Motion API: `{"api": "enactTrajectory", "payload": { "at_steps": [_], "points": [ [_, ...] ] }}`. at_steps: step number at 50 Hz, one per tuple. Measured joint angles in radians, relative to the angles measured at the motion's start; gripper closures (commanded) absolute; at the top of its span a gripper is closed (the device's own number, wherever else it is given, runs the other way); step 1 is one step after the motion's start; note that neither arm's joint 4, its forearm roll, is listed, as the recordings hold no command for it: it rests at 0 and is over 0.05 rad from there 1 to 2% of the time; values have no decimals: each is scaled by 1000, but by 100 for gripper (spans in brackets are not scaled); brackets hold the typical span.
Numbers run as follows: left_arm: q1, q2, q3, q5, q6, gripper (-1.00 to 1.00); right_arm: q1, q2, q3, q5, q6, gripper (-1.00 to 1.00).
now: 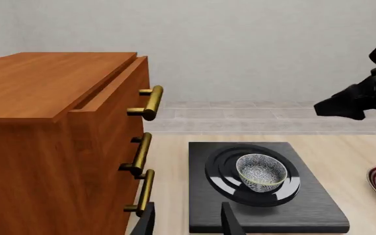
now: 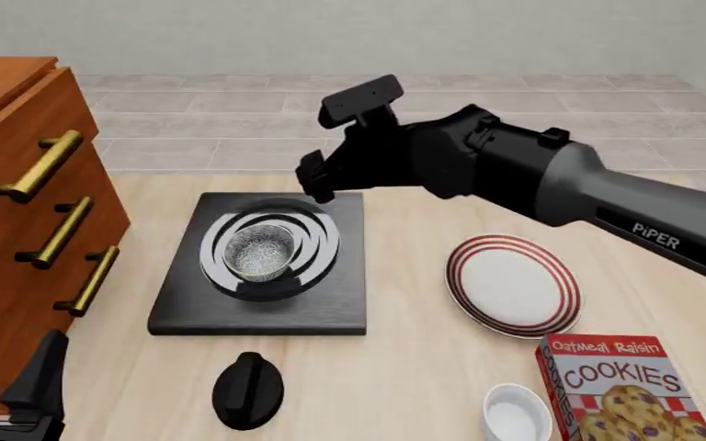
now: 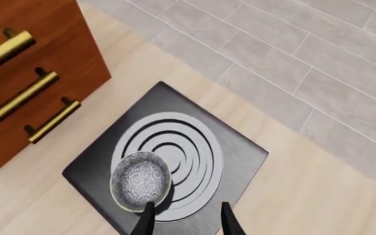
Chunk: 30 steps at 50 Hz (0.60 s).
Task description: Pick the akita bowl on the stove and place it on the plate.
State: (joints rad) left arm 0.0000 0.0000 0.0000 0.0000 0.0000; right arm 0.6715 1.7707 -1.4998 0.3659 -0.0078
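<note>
The akita bowl [image 2: 261, 254] stands upright on the burner rings of the stove [image 2: 328, 308], black outside and speckled inside. My right gripper [image 2: 313, 180] hovers above the stove's far edge, apart from the bowl. In the right wrist view its fingers are spread, so the right gripper [image 3: 186, 218] is open and empty, with the bowl [image 3: 141, 180] just ahead of one fingertip on the stove [image 3: 240, 156]. The red-striped plate [image 2: 513, 285] lies to the stove's right. My left gripper [image 1: 188, 221] is open near the table's front left, looking at the bowl [image 1: 261, 172] and stove [image 1: 305, 210].
A wooden cabinet [image 2: 22, 230] with brass handles stands left of the stove. A black round knob [image 2: 247, 390] lies in front of the stove. A small white bowl [image 2: 515, 413] and a cookie box [image 2: 617, 386] sit at the front right.
</note>
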Motion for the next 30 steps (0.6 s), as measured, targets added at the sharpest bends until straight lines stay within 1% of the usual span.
{"api": "enactTrajectory", "payload": {
  "at_steps": [13, 30],
  "points": [
    [0, 0, 0, 0, 0, -100, 18, 76, -91, 59, 6, -100],
    [0, 0, 0, 0, 0, -100, 11, 185, -201, 127, -12, -100]
  ]
}}
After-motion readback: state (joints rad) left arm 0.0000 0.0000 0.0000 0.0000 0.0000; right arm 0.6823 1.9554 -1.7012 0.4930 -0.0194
